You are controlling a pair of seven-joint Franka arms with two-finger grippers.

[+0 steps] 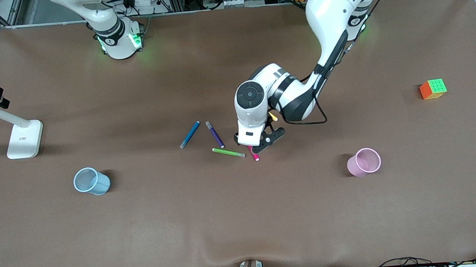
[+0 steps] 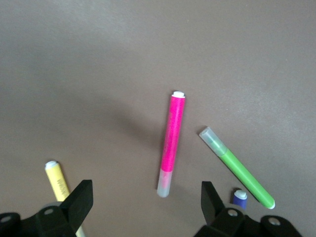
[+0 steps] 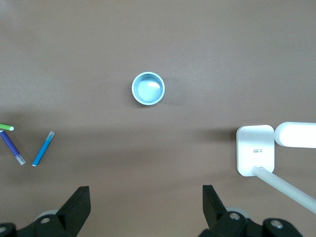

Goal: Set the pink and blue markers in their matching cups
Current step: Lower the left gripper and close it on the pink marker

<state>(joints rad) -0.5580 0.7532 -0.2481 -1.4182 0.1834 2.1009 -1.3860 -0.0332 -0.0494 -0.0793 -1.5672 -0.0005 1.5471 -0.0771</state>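
The pink marker [image 1: 255, 154] lies mid-table, its pale cap end between the open fingers of my left gripper [image 1: 258, 147], which hangs low over it. In the left wrist view the pink marker [image 2: 172, 143] runs away from the open, empty gripper [image 2: 146, 198]. The blue marker [image 1: 190, 134] lies toward the right arm's end; it also shows in the right wrist view [image 3: 43, 148]. The pale blue cup [image 1: 91, 181] and the pink cup [image 1: 364, 162] stand upright near opposite ends. My right gripper [image 3: 146, 202] waits, open and empty, high above the blue cup [image 3: 148, 88].
A dark purple pen [image 1: 215, 134] and a lime green pen [image 1: 228, 152] lie beside the pink marker. A yellow pen [image 2: 59, 181] lies under the left hand. A colour cube [image 1: 433, 89] sits at the left arm's end, a white lamp base [image 1: 24, 139] at the right arm's end.
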